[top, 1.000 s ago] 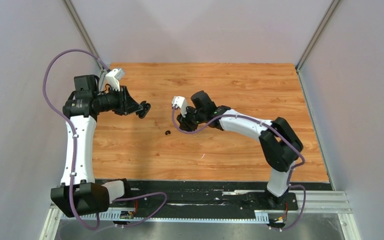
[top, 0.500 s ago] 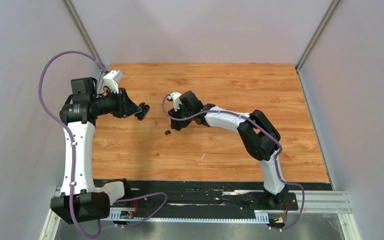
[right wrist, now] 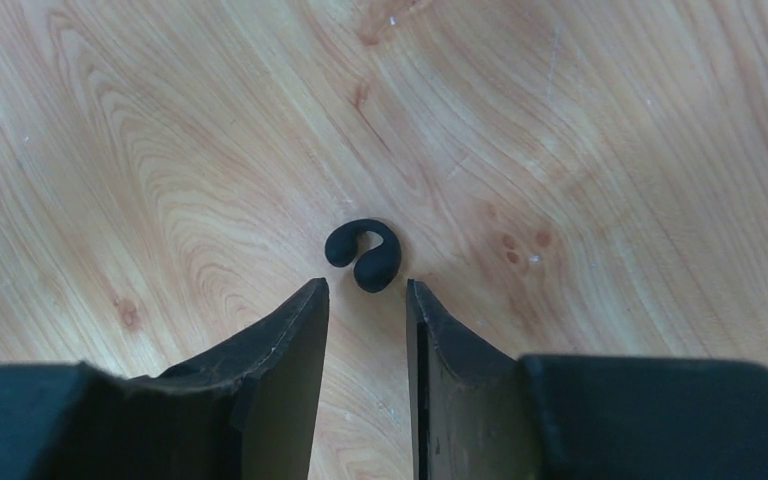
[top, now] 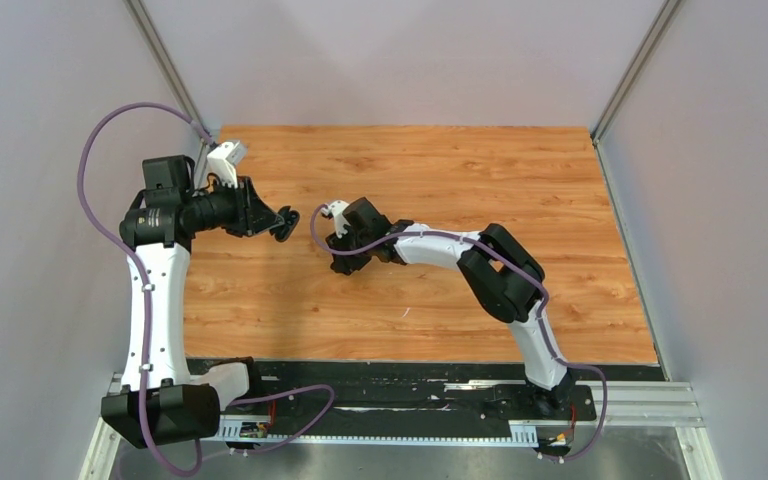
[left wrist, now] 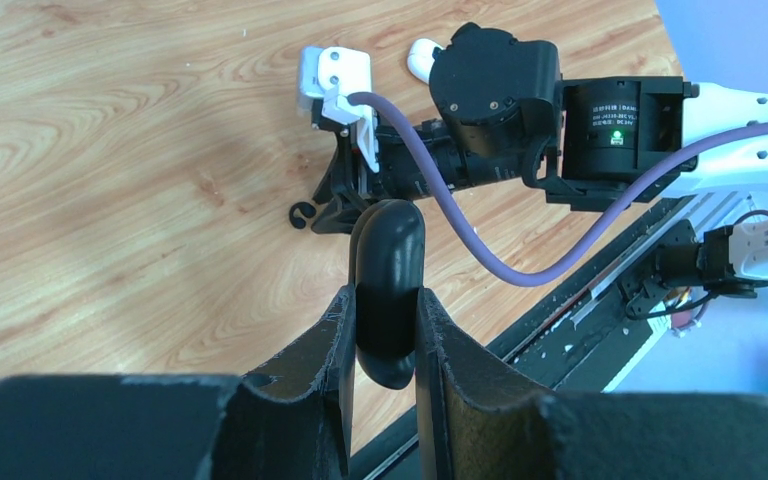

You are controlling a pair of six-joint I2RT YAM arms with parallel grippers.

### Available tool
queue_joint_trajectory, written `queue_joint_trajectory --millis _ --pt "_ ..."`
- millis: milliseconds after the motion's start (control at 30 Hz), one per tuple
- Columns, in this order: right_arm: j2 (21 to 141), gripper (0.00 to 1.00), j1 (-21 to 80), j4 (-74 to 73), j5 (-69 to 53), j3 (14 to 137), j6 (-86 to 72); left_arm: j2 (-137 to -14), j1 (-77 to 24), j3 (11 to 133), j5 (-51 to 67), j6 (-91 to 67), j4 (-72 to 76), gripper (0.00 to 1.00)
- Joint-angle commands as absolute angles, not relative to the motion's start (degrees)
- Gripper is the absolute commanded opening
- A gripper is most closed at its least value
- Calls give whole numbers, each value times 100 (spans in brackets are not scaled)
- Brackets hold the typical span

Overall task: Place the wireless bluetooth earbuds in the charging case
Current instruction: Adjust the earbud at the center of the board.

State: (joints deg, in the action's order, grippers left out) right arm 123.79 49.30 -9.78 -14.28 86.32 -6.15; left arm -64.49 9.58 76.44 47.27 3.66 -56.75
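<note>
The right claw (right wrist: 365, 300) had swung in to the earbud (right wrist: 362, 254), jaws parted to straddle it; the left claw (left wrist: 385, 305) gripped the case (left wrist: 390, 240), held ready.

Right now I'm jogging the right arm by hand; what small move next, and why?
Probably ease the right gripper forward so its open fingers straddle the black earbud lying just past their tips; the left gripper holds the charging case.
</note>
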Motion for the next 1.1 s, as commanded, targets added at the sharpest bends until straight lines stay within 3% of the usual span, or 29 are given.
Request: queue_joint_trajectory --millis 0,333,400,533,667,933,1067 --pt "12468 33 4931 -787 -1110 8851 -773 -6296 1002 7578 4781 266 -5616 0" --pt "12713 30 4931 -608 -1097 8917 -534 -6284 1008 7540 4773 222 -5551 0" --pt "12755 24 4931 -554 -1127 8892 -356 -6284 1007 7533 4767 220 -5553 0" --pt "12603 0 4935 -432 -1160 8690 262 -6282 1007 7548 4781 229 -5551 0" --pt "11879 0 4883 -297 -1341 8057 1059 -6292 1002 7542 4806 304 -5544 0" --pt "9236 0 4143 -888 -4296 5652 4930 -6482 998 7467 5166 636 -5454 0" --pt "8427 0 3592 -3240 -5048 5163 8893 -6548 941 7536 5244 685 -5459 0"
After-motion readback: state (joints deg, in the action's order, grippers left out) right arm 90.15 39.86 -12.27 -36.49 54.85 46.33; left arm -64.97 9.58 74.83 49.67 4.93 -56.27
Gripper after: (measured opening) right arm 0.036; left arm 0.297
